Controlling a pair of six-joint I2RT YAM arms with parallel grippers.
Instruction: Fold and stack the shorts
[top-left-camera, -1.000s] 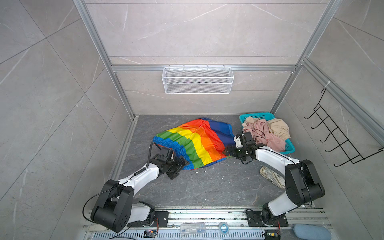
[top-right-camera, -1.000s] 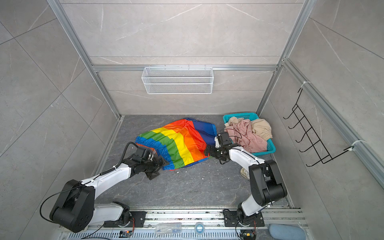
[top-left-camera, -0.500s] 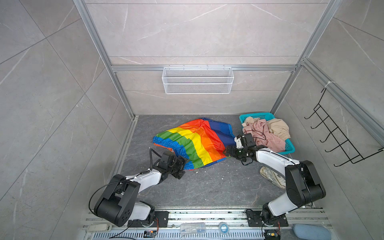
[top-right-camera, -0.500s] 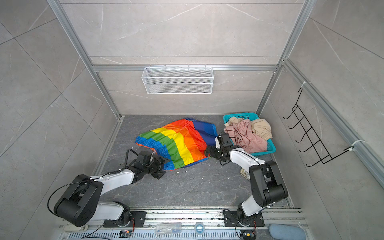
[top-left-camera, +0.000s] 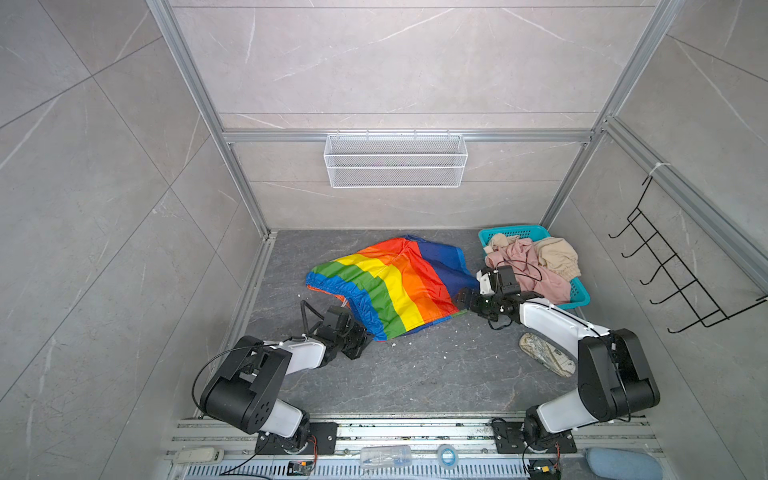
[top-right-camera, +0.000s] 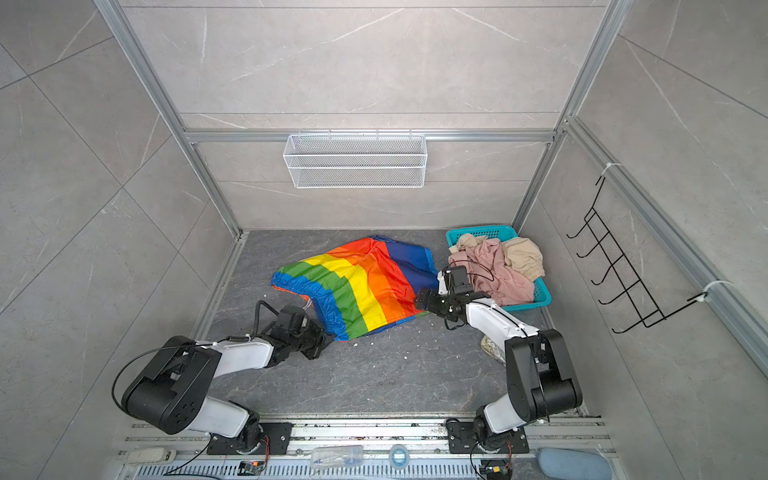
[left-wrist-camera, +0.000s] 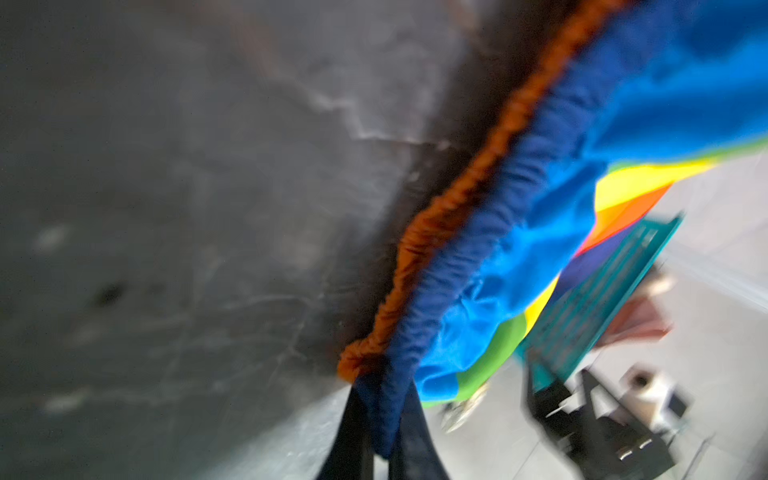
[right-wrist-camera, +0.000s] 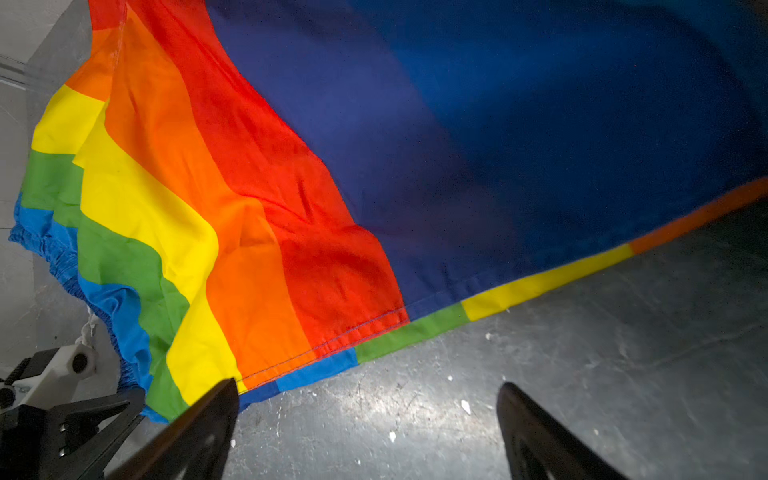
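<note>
1. Progress: early, by my reading. No pair is folded and no stack has been started.
2. Left gripper (left-wrist-camera: 384, 399), nearest: jaws are together and clamped on the gathered dark-blue waistband of the shiny rainbow-striped shorts (top-left-camera: 399, 286), at the garment's near corner. An orange band of the waistband runs just beside the grip. This wrist view is blurred, so finer detail is lost.
3. Right gripper (right-wrist-camera: 368, 386), a little farther: jaws stand wide apart, low over the dark grey stone-look worktop (top-left-camera: 415, 374), at the hem on the garment's opposite side.
   - One fingertip (right-wrist-camera: 226, 388) reaches the hem edge.
   - Only bare worktop shows between the jaws, so this side has no hold yet.
4. Rainbow-striped shorts: spread across mid-worktop, rumpled, with the stripes running slantwise. No part is doubled over. I judge the step in hand to be taking hold at both ends for straightening or a first fold, and only one end is secured.
5. Farther right: the teal perforated plastic basket (top-left-camera: 582, 297) holds the plain dusty pink shorts (top-left-camera: 536, 270) and the plain beige shorts (top-left-camera: 557, 257) with a gathered waistband.
   - The two pairs are heaped together, and the pink pair drapes over the near rim.
   - Both look untouched and remain to be taken out, folded and stacked after the rainbow pair.
</note>
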